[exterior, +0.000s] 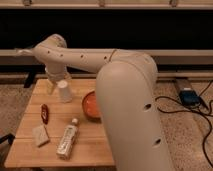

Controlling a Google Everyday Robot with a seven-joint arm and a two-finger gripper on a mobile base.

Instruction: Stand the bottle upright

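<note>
The bottle (67, 139) lies on its side near the front of the wooden table (30, 150), its white cap pointing toward the far edge. It is clear plastic with a pale label. My gripper (54, 81) hangs from the wrist over the table's back left part, well beyond the bottle and not touching it. It stands open, just left of and above a white paper cup (64, 91). Nothing is held in it.
An orange bowl (90, 105) sits mid-table, partly hidden by my large white arm (127, 100). A beige block (41, 135) lies left of the bottle and a small dark red object (45, 113) behind it. Cables and a blue device (189, 95) lie on the floor at right.
</note>
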